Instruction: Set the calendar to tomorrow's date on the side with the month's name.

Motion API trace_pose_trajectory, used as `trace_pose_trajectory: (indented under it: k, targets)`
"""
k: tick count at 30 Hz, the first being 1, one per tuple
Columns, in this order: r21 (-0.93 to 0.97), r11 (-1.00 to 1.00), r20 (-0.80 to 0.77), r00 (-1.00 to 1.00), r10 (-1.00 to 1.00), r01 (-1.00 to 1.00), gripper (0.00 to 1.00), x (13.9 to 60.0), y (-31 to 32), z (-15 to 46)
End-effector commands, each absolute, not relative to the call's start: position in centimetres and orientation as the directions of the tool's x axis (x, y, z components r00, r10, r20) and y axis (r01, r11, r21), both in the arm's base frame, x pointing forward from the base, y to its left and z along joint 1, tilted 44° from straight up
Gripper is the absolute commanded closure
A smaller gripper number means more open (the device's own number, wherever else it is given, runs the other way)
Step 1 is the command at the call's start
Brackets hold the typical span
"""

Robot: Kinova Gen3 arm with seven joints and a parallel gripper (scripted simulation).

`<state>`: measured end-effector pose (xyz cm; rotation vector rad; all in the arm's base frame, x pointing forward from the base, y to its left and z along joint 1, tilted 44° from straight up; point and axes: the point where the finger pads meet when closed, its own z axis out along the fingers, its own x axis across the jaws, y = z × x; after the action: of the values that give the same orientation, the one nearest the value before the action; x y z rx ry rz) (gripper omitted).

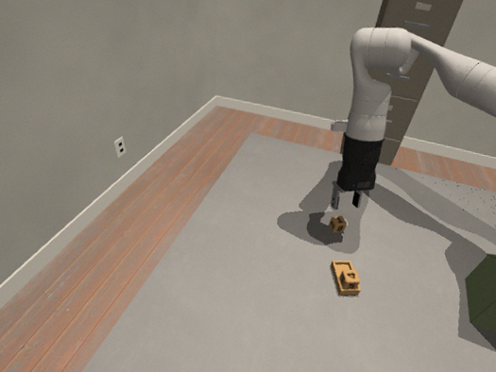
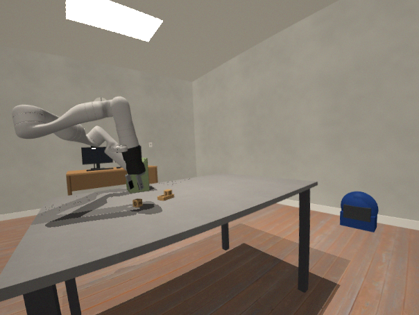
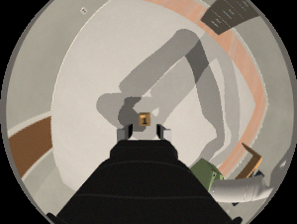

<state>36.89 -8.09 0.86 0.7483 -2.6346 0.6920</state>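
While the two-finger parallel gripper [image 1: 346, 199] [image 2: 134, 182] [image 3: 145, 129] was suspended above the table [image 1: 248, 331] [image 2: 208, 205] [image 3: 84, 74], its fingers stood fully apart and grasped nothing. The loose digit cube [image 1: 338, 224] [image 2: 137, 202] [image 3: 145, 119] rested on the tabletop, outside the calendar tray [image 1: 337, 274] [image 2: 161, 198]; the wrist view showed a "1" on its upper face. The tray lay flat near that cube, its long axis running obliquely from upper left to lower right in the top view. The second cube [image 1: 350, 279] [image 2: 168, 192] occupied the tray's lower-right end.
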Motion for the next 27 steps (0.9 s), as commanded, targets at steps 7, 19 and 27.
trace_pose_trajectory:
  k: [7, 19, 27]
  targets:
    - [-0.407, 0.713, 0.424, -0.81, -0.406, -0.571, 0.0, 36.74, -7.9, 0.72]
    - [-0.547, 0.599, 0.42, -0.811, -0.408, -0.585, 0.0, 36.71, -7.74, 0.7]
    - [-0.563, 0.584, 0.417, -0.811, -0.411, -0.585, 0.0, 36.76, -7.69, 0.73]
